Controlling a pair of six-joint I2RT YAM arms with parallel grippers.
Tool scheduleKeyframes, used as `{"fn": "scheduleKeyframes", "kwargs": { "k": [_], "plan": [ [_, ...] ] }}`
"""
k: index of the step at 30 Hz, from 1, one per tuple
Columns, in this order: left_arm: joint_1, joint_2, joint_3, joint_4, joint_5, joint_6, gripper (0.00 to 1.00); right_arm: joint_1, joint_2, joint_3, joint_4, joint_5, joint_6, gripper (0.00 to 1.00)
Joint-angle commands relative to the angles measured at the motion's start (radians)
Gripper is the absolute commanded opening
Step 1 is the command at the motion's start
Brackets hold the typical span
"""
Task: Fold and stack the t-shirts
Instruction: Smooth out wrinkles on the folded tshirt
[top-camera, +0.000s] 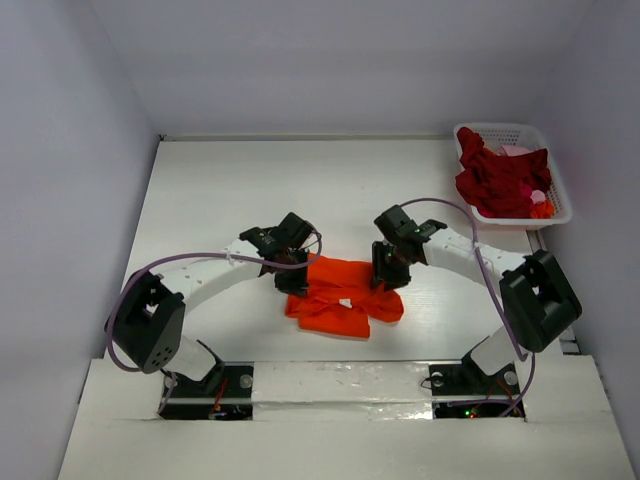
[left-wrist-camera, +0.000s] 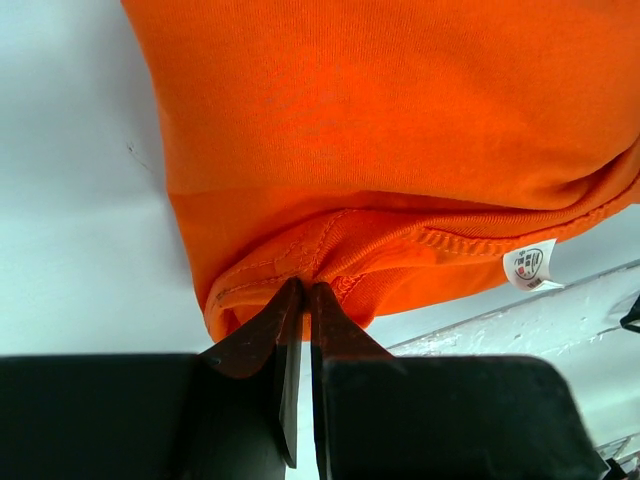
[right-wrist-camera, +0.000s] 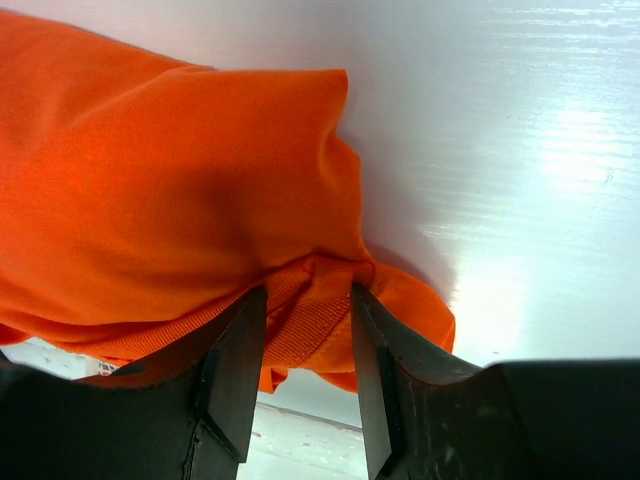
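A bright orange t-shirt (top-camera: 335, 310) lies bunched on the white table between my two arms. My left gripper (top-camera: 292, 283) is at its left edge, shut on a stitched hem of the orange t-shirt (left-wrist-camera: 400, 150), with the jaws almost touching (left-wrist-camera: 305, 287). A small white neck label (left-wrist-camera: 528, 266) shows near it. My right gripper (top-camera: 386, 278) is at the shirt's right edge, its jaws closing on a thick ribbed fold of the orange t-shirt (right-wrist-camera: 150, 180) that fills the gap between them (right-wrist-camera: 308, 292). Dark red t-shirts (top-camera: 495, 180) and a bit of pale pink one (top-camera: 515, 152) lie in the basket.
A white lattice basket (top-camera: 563, 195) stands at the far right corner of the table (top-camera: 230, 190). White walls close in the left, back and right sides. A raised white ledge (top-camera: 340, 380) runs along the near edge between the arm bases.
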Motion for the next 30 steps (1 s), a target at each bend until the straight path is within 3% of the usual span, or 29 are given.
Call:
{"fn": "scheduleKeyframes", "kwargs": {
  "k": [1, 6, 14, 17, 18, 30],
  "plan": [
    [-0.005, -0.006, 0.040, -0.023, -0.012, -0.002, 0.01, 0.009, -0.006, -0.006, -0.001, 0.029, -0.005, 0.45],
    [-0.005, -0.004, 0.042, -0.025, -0.014, 0.000, 0.01, 0.009, -0.029, -0.012, -0.007, 0.038, -0.002, 0.31],
    [-0.005, -0.007, 0.047, -0.028, -0.015, 0.000, 0.01, 0.009, -0.020, -0.027, 0.007, 0.031, -0.002, 0.20],
    [-0.005, -0.009, 0.044, -0.026, -0.015, 0.000, 0.01, 0.009, -0.021, -0.027, 0.007, 0.037, -0.002, 0.09],
    [-0.005, -0.009, 0.042, -0.028, -0.015, 0.000, 0.01, 0.009, -0.026, -0.024, 0.001, 0.040, -0.002, 0.00],
    [-0.005, -0.004, 0.066, -0.045, -0.023, 0.007, 0.02, 0.009, -0.172, 0.016, -0.111, 0.038, -0.013, 0.00]
  ]
}}
